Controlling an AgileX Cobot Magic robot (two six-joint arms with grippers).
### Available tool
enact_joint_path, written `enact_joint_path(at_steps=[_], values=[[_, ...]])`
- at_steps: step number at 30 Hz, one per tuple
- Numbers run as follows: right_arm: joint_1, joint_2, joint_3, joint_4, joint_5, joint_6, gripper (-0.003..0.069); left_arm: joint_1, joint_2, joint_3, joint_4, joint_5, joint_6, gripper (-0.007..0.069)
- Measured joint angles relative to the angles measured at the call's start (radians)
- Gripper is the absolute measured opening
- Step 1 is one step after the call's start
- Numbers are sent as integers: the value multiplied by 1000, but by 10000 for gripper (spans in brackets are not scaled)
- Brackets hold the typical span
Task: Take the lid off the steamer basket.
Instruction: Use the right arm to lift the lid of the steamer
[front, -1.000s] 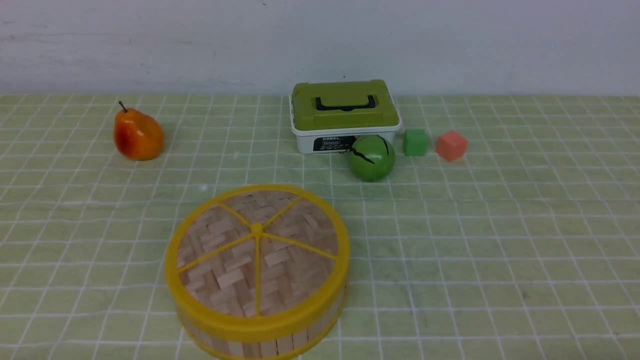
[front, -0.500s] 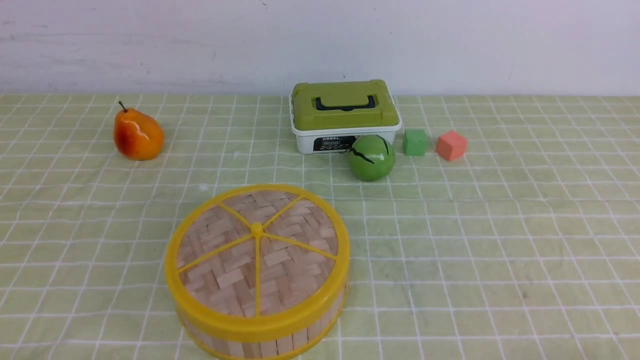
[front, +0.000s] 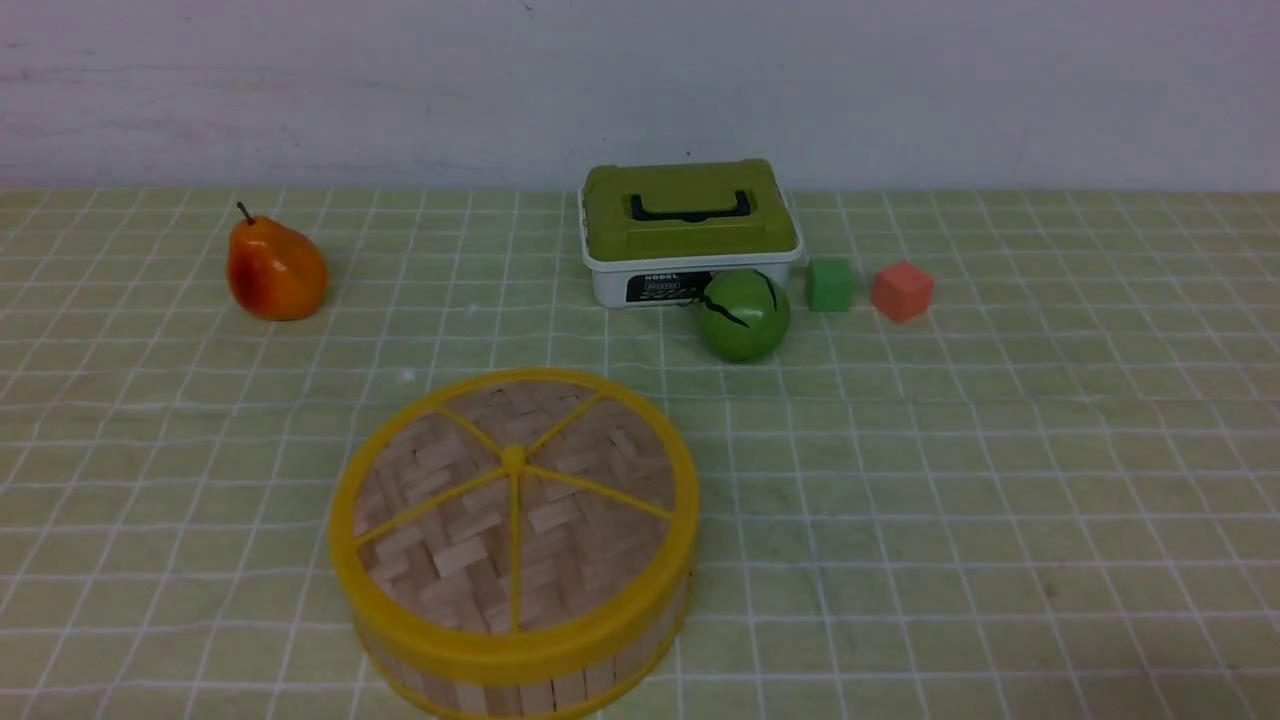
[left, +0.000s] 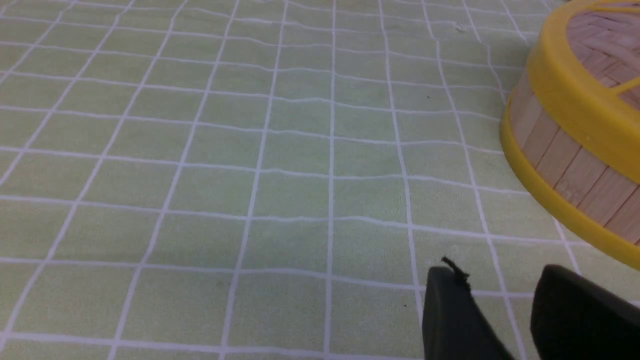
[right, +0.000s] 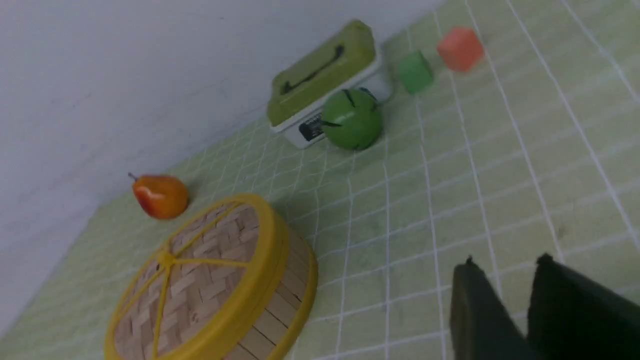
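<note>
Claws show only at the wrist views' edges: the left claw (left: 492, 272) slightly open, the right claw (right: 505, 262) blurred and slightly open, both holding nothing. On the tabletop (front: 960, 480), the lid (front: 590, 540), woven pale bamboo with yellow rim, spokes and knob, sits flat atop the slatted steamer basket (front: 570, 690), left of centre.

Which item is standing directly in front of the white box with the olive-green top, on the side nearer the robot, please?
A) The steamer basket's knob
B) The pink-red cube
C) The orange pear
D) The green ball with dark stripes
D: the green ball sits at the near side of the white box, hiding part of its front wall in the front view.
</note>
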Motion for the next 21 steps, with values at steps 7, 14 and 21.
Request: enact_joint_path(at_steps=[7, 14, 21], values=[[6, 414, -477, -128, 415, -264, -21, 0, 0, 0, 0, 0, 0, 239], [132, 771, -827, -200, 619, -349, -7, 0, 0, 0, 0, 0, 0, 239], [456, 1145, -1117, -430, 680, -256, -4, 0, 0, 0, 0, 0, 0, 239]])
